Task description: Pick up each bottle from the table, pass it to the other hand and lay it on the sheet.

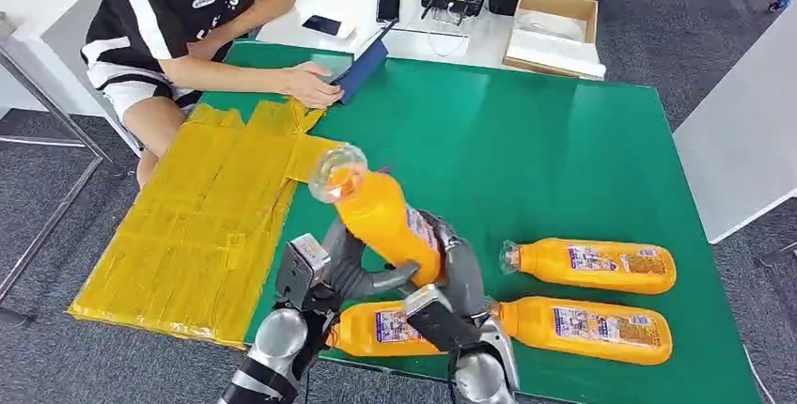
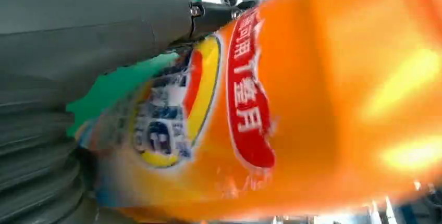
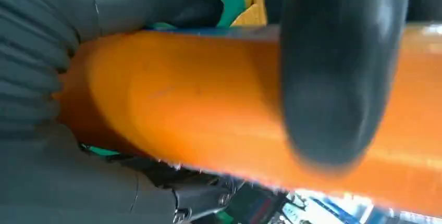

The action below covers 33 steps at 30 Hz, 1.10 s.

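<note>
Head view is showing both hands meeting at one raised bottle [image 1: 383,219]: the right hand is wrapping it and the left hand [image 1: 350,272] is open beside it, seemingly mid-handover, cap tilting toward the yellow sheet [image 1: 202,225] beyond the left hand. Three bottles are lying beside the right hand. Red label characters are blurring, unreadable.

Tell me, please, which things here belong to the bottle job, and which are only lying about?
Belong to the job:
lifted bottle, held by right hand
three bottles lying on the table
yellow sheet

Lying about:
two phones
cardboard box
blue tablet under a person's hand
</note>
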Tool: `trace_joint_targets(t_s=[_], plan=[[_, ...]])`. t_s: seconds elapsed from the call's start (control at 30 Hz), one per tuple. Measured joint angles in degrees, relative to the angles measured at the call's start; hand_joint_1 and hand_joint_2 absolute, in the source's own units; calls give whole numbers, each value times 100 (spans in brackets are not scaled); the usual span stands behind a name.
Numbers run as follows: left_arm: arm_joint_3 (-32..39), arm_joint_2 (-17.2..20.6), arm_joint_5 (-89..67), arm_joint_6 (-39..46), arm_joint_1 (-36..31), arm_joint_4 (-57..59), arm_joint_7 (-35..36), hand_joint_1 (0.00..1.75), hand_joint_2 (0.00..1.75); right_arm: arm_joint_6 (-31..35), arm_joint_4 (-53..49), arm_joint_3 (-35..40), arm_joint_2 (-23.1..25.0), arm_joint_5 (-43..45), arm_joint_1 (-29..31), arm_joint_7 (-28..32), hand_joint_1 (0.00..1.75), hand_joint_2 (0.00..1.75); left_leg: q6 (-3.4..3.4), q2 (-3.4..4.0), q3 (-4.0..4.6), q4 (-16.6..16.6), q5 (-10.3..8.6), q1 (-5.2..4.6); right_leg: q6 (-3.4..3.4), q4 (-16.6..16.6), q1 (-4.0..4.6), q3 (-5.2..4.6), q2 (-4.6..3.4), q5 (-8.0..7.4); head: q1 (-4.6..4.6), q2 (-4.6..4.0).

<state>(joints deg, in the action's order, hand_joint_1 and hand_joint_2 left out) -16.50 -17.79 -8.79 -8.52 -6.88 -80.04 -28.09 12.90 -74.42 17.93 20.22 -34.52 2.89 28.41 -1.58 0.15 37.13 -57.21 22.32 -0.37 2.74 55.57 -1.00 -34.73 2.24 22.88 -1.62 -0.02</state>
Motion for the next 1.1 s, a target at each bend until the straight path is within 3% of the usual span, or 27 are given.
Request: trace_joint_targets(t_s=[0.3, 0.33, 1.1], plan=[[50, 0, 63, 17, -5, 39, -22, 0, 175, 271, 324, 561, -98, -109, 178, -131, 175, 175, 0, -1, 1, 0, 0, 0, 0, 0, -1, 3, 1, 0, 2, 0], [57, 0, 85, 17, -4, 39, -26, 175, 175, 271, 365, 574, -98, -113, 193, -133, 175, 175, 0, -1, 1, 0, 0, 0, 0, 0, -1, 3, 1, 0, 2, 0], [260, 0, 468, -2, 108, 35, -177, 175, 175, 450, 984, 898, -109, -96, 446, -177, 175, 175, 0, 0, 1, 0, 0, 0, 0, 0, -1, 2, 0, 0, 4, 0]])
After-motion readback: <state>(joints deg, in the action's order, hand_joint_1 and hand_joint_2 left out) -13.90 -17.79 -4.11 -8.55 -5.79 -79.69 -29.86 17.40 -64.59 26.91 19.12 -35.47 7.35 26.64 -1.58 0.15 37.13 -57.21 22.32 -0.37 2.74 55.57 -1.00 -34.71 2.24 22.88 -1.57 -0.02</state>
